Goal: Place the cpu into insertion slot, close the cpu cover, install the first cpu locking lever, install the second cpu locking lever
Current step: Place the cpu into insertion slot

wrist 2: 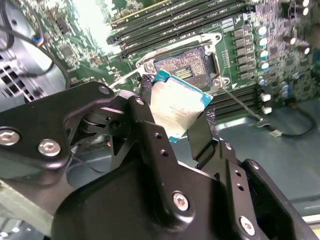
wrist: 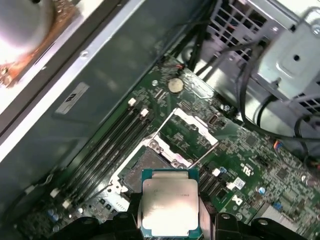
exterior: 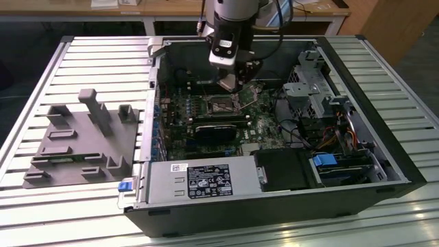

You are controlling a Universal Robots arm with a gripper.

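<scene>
Cpu [wrist: 169,206], silvery top upward, is held by opposite edges between the black jaws of the gripper [wrist 2: 178,114], which are closed on it. In both wrist views it hangs over the green motherboard, near the insertion slot [wrist: 146,167] but not seated in it. The slot's dark centre lies bare, with the cpu cover [wrist: 189,131] swung up beside it and the long memory slots [wrist: 107,150] alongside. In the exterior view the arm [exterior: 237,13] reaches down into the open computer case [exterior: 274,206], which lies on the slatted tabletop [exterior: 103,62] beside a grey fixture tray [exterior: 75,149].
</scene>
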